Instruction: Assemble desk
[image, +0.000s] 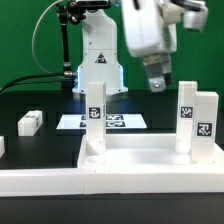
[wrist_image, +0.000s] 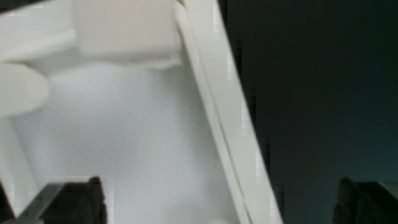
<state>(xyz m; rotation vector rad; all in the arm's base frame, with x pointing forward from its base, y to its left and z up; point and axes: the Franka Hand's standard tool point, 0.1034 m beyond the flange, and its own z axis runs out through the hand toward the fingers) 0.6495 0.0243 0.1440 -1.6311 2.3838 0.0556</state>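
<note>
The white desk panel (image: 150, 155) lies rim-up on the black table at the front. Three white tagged legs stand upright in its corners: one on the exterior view's left (image: 94, 115) and two on the right (image: 187, 113), (image: 206, 124). A loose leg (image: 30, 122) lies on the table at the left. My gripper (image: 155, 84) hangs above the panel, between the standing legs, open and empty. In the wrist view the panel's floor (wrist_image: 125, 130) and its rim (wrist_image: 214, 100) lie below the gripper (wrist_image: 217, 205). The dark fingertips (wrist_image: 71, 203) stand wide apart.
The marker board (image: 112, 123) lies flat behind the panel by the arm's base (image: 98, 60). A long white rail (image: 60, 183) runs along the front edge. Another white piece (image: 2, 146) shows at the far left edge.
</note>
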